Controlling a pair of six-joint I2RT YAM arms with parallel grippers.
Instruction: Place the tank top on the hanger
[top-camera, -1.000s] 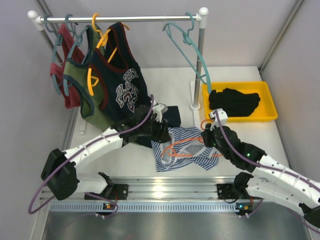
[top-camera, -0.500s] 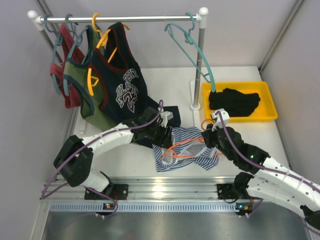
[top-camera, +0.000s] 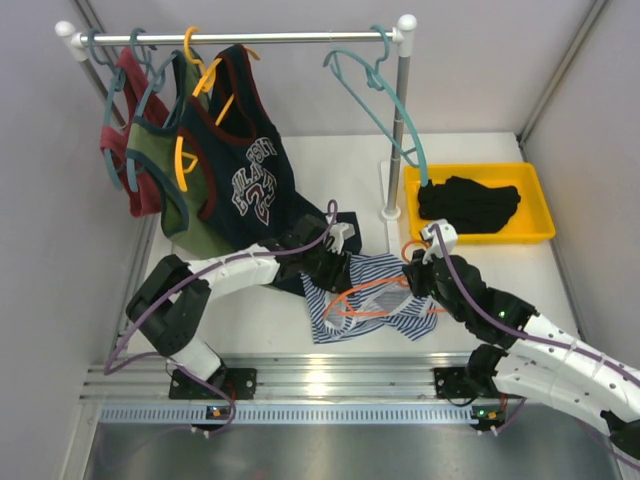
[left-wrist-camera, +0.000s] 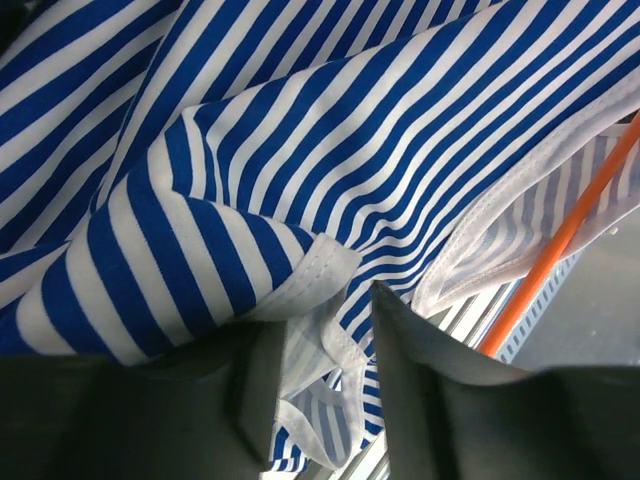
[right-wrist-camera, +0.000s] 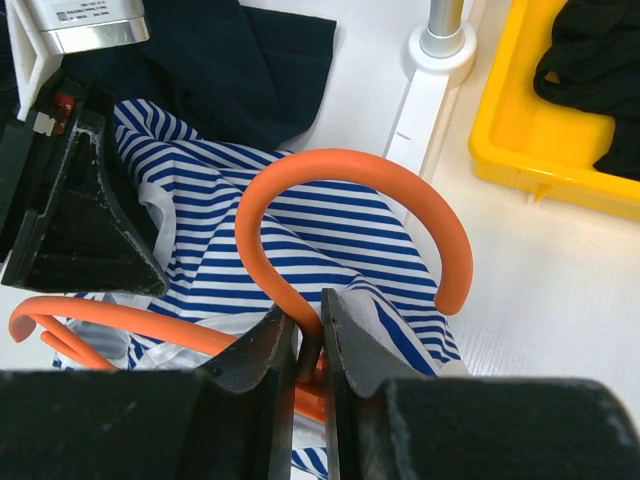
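Pinched nearly closed, the right fingers (right-wrist-camera: 345, 350) grip the hanger (right-wrist-camera: 350, 158) at the neck just below its hook. They hold it low over the tank top (top-camera: 385, 270), which lies crumpled at mid-surface with one orange shoulder lying across its stripes. The left fingers (left-wrist-camera: 415, 365) stand partly apart, astride a fold of the pale trim without pinching it.

The step in hand looks like threading. Next, the left fingers would need to close on that trim and lift the opening, so the right can steer a hanger shoulder inside.

A dark navy garment (right-wrist-camera: 250, 60) touches the top at its 11 o'clock, under the left arm, and could be caught up with it. The rack post's base (right-wrist-camera: 440, 40) sits at 1 o'clock. The yellow tray (top-camera: 535, 175) holding a black garment (top-camera: 468, 203) is at 2 o'clock, well apart. The lettered navy top (top-camera: 250, 180) hangs at 10 o'clock, close above the left arm.
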